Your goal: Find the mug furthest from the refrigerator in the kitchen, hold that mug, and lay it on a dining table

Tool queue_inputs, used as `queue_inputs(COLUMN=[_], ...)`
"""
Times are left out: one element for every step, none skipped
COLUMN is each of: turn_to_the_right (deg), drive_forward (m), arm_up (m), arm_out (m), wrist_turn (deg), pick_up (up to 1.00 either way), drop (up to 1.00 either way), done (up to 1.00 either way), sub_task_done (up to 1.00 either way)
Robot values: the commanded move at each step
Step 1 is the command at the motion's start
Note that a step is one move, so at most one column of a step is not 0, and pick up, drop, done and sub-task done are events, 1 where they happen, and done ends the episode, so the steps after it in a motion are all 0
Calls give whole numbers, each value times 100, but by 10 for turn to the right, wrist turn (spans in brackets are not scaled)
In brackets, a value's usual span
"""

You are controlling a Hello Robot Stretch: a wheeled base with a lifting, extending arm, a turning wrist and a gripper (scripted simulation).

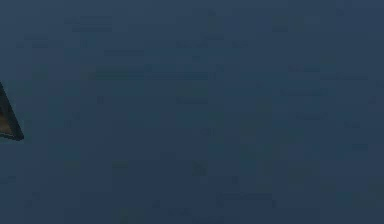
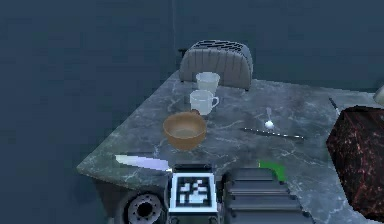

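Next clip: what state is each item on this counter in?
toaster: upright, nothing sticking out of its top.
rear white mug: upright.
front white mug: upright, handle toward the arm side view's right.
brown bowl: upright, looks empty.
knife: lying flat.
spoon: lying flat.

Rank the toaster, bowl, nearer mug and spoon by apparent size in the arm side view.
1. toaster
2. bowl
3. nearer mug
4. spoon
The bowl sits closer to the camera than the mug, so that pair is unsure.
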Motion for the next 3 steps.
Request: queue_inputs(turn_to_the_right=[0,0,0], drive_forward=[0,0,0], arm_up=[0,0,0], arm_out=[48,0,0], wrist_turn=[0,450,450], pick_up=[0,0,0], drop=[0,0,0], done=[0,0,0], sub_task_done=[0,0,0])
